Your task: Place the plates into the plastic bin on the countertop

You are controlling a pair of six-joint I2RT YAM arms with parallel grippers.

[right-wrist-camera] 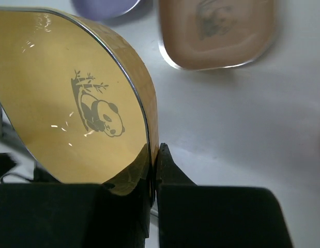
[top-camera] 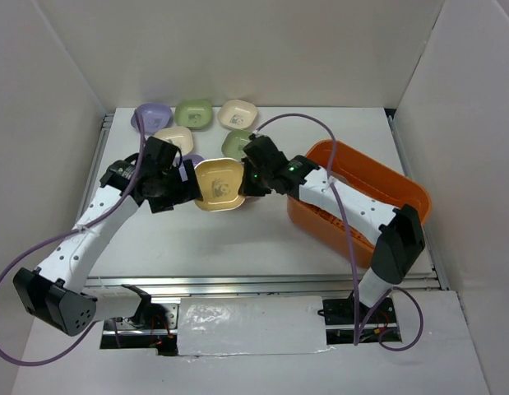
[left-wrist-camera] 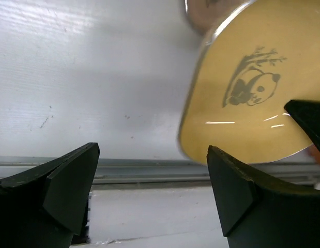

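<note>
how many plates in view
8. Back row: purple plate, green plate, cream plate. Next row: second cream, second green, half-hidden purple. Brown plate, mostly hidden in the top view. Yellow plate in right gripper. Others may be hidden.

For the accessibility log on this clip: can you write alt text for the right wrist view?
A yellow plate with a panda print is clamped by its rim in the jaws of the right gripper, tilted steeply. Beyond it a brown plate lies flat on the white countertop, and part of a purple plate shows at the top edge.
</note>
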